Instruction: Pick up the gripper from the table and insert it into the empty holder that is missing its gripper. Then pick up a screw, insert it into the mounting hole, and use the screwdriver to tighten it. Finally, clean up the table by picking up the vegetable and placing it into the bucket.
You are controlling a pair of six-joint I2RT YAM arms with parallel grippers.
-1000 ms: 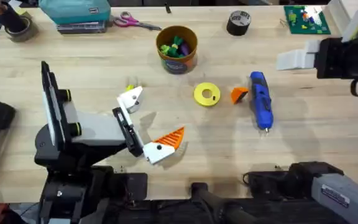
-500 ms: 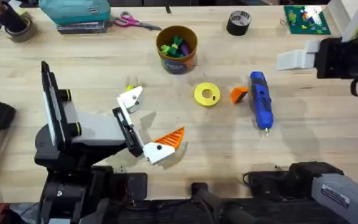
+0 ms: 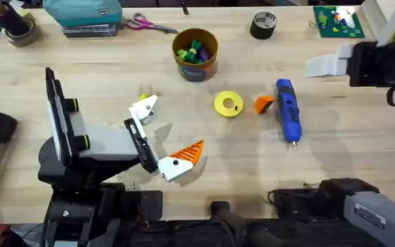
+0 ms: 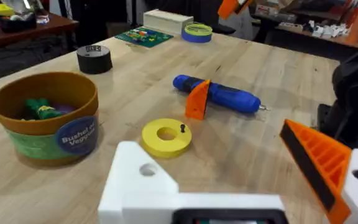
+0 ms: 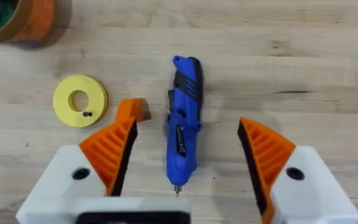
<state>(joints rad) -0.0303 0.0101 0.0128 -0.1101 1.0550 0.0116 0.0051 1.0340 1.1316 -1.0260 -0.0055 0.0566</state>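
- Small orange wedge-shaped plastic gripper (image 3: 263,104) lies loose on the pale wooden tabletop (image 3: 348,147), between the flat yellow disc with a centre hole (image 3: 228,104) and the bright blue pen-shaped screwdriver (image 3: 287,110), just beside the screwdriver body.
- Right end effector (image 5: 186,155) hovers above this cluster, fingers spread wide, both orange ribbed pads fitted, nothing between them. In the right wrist view the screwdriver sits in the gap and the wedge (image 5: 132,110) lies just off one pad (image 5: 112,147), toward the disc.
- Screwdriver long axis runs away from the arm bases, metal tip toward them; the wedge stands beside its upper half.
- Left end effector (image 3: 162,136) rests well apart, toward the left base, fingers open and empty. One white angular holder (image 3: 144,108) is bare; the other finger carries its orange pad (image 3: 187,151).
- Judgement: right arm is nearer; the pick needs a small shift toward the disc, then a carry across to the bare holder.
- A small dark screw (image 4: 182,128) sits on the disc.
- Round brown-orange bucket (image 3: 195,53) stands farther back.
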